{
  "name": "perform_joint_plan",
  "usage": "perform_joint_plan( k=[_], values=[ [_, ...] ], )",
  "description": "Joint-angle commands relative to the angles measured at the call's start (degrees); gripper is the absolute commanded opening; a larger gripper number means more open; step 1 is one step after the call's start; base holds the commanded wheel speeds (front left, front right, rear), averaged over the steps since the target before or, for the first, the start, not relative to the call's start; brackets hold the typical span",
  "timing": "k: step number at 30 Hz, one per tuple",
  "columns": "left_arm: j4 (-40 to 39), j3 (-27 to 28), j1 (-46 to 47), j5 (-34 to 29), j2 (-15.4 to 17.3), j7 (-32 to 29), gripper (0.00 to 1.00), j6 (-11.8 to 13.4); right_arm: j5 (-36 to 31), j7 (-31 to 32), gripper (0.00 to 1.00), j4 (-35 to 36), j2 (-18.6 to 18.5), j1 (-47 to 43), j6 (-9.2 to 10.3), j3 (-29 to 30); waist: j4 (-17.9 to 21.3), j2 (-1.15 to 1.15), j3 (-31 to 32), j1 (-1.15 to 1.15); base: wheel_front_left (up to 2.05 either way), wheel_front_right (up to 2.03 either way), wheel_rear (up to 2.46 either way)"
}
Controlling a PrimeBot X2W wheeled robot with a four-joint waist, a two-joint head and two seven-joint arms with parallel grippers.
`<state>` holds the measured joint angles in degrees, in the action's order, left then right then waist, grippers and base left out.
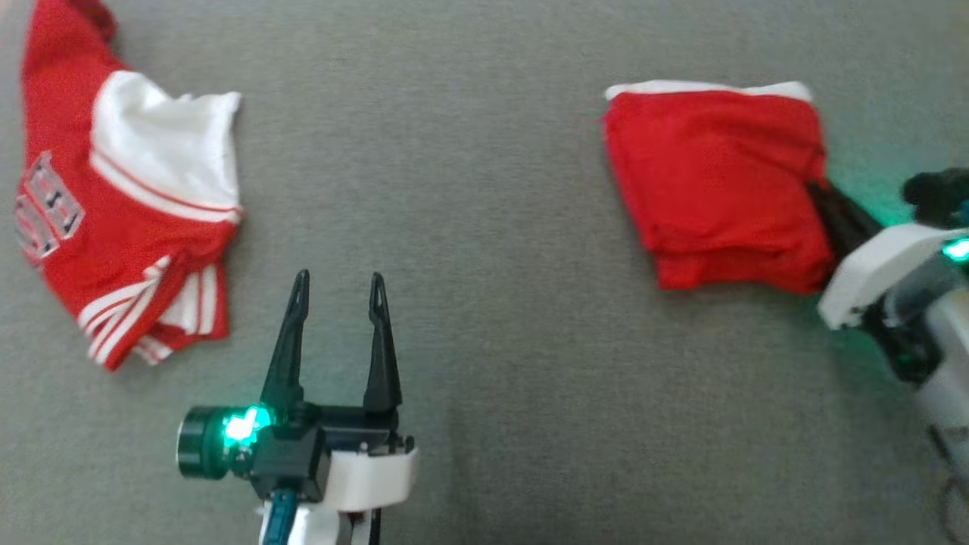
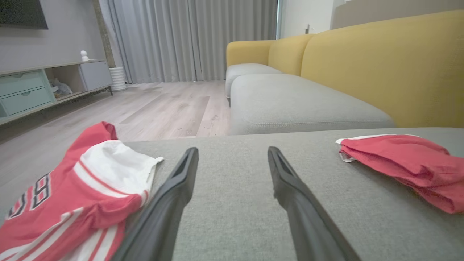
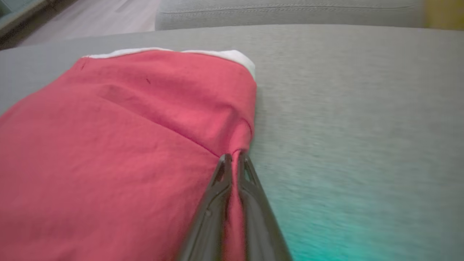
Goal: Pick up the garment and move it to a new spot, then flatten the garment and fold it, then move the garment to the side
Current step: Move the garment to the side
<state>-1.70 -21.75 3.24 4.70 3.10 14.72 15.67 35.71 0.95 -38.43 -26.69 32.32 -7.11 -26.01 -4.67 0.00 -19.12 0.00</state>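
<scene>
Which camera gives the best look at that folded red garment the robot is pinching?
The right wrist view: the folded red garment is close up, and the right gripper is shut on its edge. The head view shows its whole outline from above. The left wrist view shows it low and side-on, at the right.

The left gripper [image 1: 338,278] is showing two long black jaws tapering to points, each pierced by a small slot near the tip. They are growing out of a boxy black housing, where a green light [image 1: 244,425] is glowing beside a dark teal ring, and a white shell [image 1: 371,475] is wrapping the wrist. The right gripper [image 3: 233,156] is wearing the same dark jaws, a white angular cover [image 1: 878,272] and a green lamp [image 1: 958,250].
</scene>
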Motion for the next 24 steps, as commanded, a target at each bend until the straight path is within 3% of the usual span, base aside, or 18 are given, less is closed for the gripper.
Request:
perform_joint_plan(
  k=[1,4,5,8,15,23,24],
  values=[
    [-2.0,2.1,2.2,-0.6,-0.2,0.3,1.0,0.0,0.7,-0.3,0.0,1.1,-3.9,0.3,-0.37,-0.6,3.1,0.0,-2.3,0.0,0.0,0.0,0.0],
    [-2.3,2.5,3.5,-1.2,-0.2,0.3,1.0,-0.4,0.8,0.3,0.0,2.1,-9.0,0.5,-0.37,-1.4,6.0,0.0,-4.8,0.0,0.0,0.0,0.0],
    [-2.3,2.5,3.5,-1.2,-0.2,0.3,1.0,-0.4,0.8,0.3,0.0,2.1,-9.0,0.5,-0.37,-1.4,6.0,0.0,-4.8,0.0,0.0,0.0,0.0],
    [-2.4,2.6,5.4,-1.8,-0.2,0.3,1.0,-1.2,0.5,0.7,0.0,2.8,-14.8,0.7,-0.37,-1.6,8.5,0.0,-7.8,0.0,0.0,0.0,0.0],
    [-2.4,2.2,10.6,-2.9,-0.2,0.3,1.0,-3.0,-2.4,-0.6,0.0,2.1,-25.8,2.3,-0.37,1.3,11.8,0.0,-14.1,0.0,0.0,0.0,0.0],
    [-2.4,1.0,14.4,-2.8,-0.2,0.3,1.0,-3.8,-11.5,-4.2,0.0,-2.0,-31.3,6.9,-0.37,6.0,11.6,0.0,-18.1,0.0,0.0,0.0,0.0],
    [-2.3,0.9,14.7,-2.6,-0.2,0.3,1.0,-3.9,-13.5,-4.7,0.54,-2.7,-31.5,7.5,-0.37,6.8,11.3,0.0,-18.1,0.0,0.0,0.0,0.0]
  ],
)
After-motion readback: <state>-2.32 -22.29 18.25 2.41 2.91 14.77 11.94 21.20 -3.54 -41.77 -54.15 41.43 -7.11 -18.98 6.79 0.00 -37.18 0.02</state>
